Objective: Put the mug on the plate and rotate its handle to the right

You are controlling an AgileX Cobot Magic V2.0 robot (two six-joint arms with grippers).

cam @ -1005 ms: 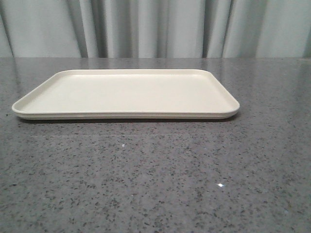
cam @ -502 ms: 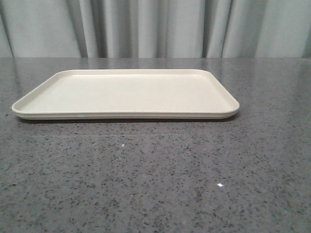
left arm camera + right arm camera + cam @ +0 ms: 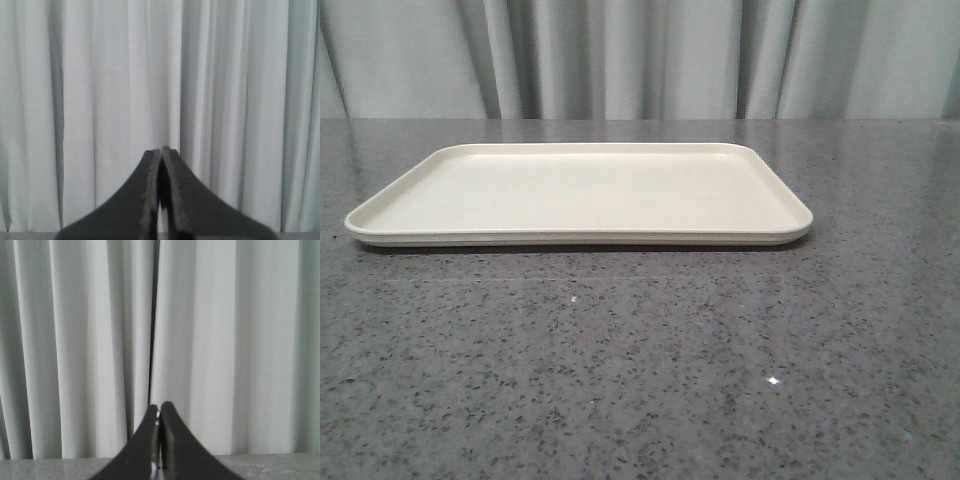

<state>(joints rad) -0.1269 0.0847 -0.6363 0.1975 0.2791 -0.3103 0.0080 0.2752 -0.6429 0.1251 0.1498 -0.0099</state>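
Nothing has moved since the earlier front pictures: the plate (image 3: 579,192) lies where it did, flat on the grey speckled table (image 3: 640,370), with the pale curtain (image 3: 640,58) hanging behind its far edge. Its surface is bare, and the mug shows in no view, so its place cannot be told. Neither arm appears near the plate in the front view. Each wrist camera faces the curtain: the left gripper (image 3: 161,152) has its fingers pressed together, gripping nothing, and the right gripper (image 3: 159,407) likewise.
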